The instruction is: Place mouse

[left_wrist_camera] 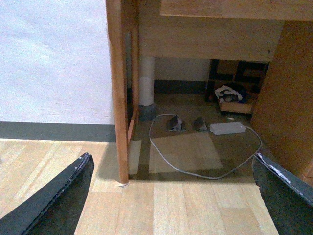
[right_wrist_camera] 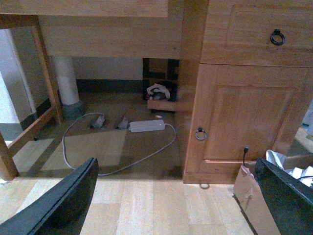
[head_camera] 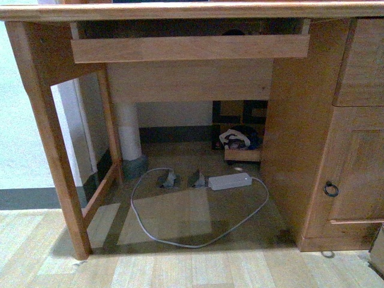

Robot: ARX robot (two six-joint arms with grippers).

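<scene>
No mouse under the desk (head_camera: 300,150) (probably light and slick, pinch its sides). Left gripper (left_wrist_camera: 171,156) and right gripper (right_wrist_camera: 176,162) both gape wide, empty.

Left gripper (left_wrist_camera: 171,160), jaws spread wide, over the wooden floor (left_wrist_camera: 186,210). Farther off stands a desk leg (left_wrist_camera: 119,98). Right of it lies a white power adapter (left_wrist_camera: 227,128), its grey cable (left_wrist_camera: 205,175) looping nearward.

The left gripper (left_wrist_camera: 171,161) has two broad black fingers (left_wrist_camera: 54,205) with worn, pale-scuffed edges, while the right gripper (right_wrist_camera: 176,164) shows plain matte black fingers (right_wrist_camera: 58,205) tapering to blunt tips.
</scene>
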